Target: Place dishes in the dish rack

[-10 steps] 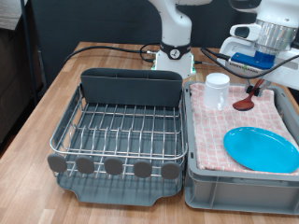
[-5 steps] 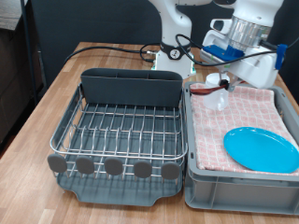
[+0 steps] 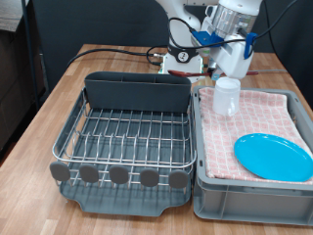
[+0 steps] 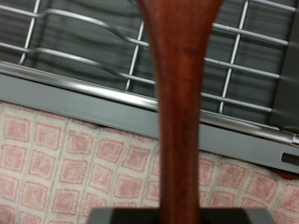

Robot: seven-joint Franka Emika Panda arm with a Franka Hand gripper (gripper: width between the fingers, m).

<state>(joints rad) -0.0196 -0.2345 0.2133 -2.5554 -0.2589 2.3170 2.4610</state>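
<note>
The tool (image 3: 217, 70) seems clamped on the wooden spoon (image 4: 177, 103); the rack (image 3: 122, 137) holds nothing, plate (image 3: 273, 156) and cup (image 3: 227, 96) wait in the bin (image 3: 210, 191).

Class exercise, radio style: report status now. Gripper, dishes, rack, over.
Gripper shut on wooden spoon, raised near the white cup. Cup and blue plate on checkered cloth. Dish rack holds no dishes.

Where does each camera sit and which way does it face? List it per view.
Exterior: off the arm, facing it across the table; shows rack, bin, plate, cup; arm and claw at top.
Wrist: on the hand, looking down the spoon; no fingers clear.
Shared: rack and cloth.
</note>
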